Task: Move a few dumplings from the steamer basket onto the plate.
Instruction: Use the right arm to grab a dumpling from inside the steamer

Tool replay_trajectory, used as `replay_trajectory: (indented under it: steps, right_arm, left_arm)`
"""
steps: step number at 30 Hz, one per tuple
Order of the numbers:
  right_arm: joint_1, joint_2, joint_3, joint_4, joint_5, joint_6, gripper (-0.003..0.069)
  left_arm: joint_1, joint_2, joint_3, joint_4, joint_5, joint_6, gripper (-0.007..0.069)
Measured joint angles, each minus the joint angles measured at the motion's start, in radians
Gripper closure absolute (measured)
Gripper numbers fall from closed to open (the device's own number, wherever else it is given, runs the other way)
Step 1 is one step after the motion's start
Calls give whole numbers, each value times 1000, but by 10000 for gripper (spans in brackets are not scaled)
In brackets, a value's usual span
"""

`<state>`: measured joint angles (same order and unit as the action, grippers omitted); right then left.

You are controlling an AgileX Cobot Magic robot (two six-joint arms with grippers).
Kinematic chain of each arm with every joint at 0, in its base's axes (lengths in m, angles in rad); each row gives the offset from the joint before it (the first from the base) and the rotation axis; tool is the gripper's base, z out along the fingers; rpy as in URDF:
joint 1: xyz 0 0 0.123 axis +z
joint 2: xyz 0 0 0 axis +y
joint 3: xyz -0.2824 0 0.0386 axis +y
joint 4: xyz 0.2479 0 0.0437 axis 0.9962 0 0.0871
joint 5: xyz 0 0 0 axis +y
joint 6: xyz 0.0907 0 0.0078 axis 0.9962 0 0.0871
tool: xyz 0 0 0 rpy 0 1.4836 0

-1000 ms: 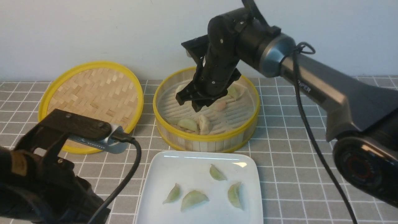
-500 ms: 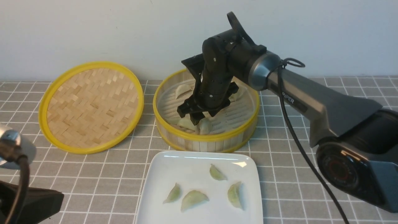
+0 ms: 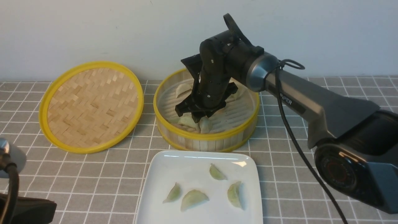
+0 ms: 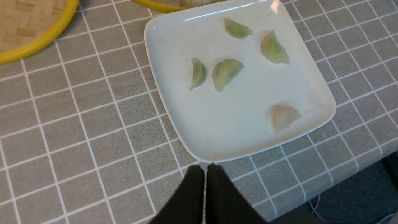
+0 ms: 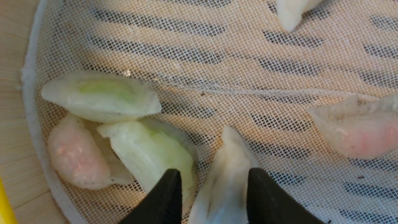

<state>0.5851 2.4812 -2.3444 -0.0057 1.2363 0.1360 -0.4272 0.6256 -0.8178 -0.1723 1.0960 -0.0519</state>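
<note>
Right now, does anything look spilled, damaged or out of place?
Nothing stands out. The steamer basket sits upright, and five dumplings rest intact on the plate, none on the table. Only quirk: a pinkish dumpling is crowded against two green ones by the basket wall.

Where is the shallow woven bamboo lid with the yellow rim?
Front view: the woven lid lies on the robot's left, beside the slatted bamboo steamer basket, farther back than the white square plate.
</note>
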Motion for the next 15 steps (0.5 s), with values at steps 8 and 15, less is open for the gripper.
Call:
replay_trajectory:
  steps: [8,15]
  right_arm:
    - [-8,-15,9,-51,2,1,328]
    - [-8,-12,10,-58,2,3,293]
  left_arm:
    - [0,0,0,-1,30,-1,629]
    - [0,0,0,-1,31,-1,629]
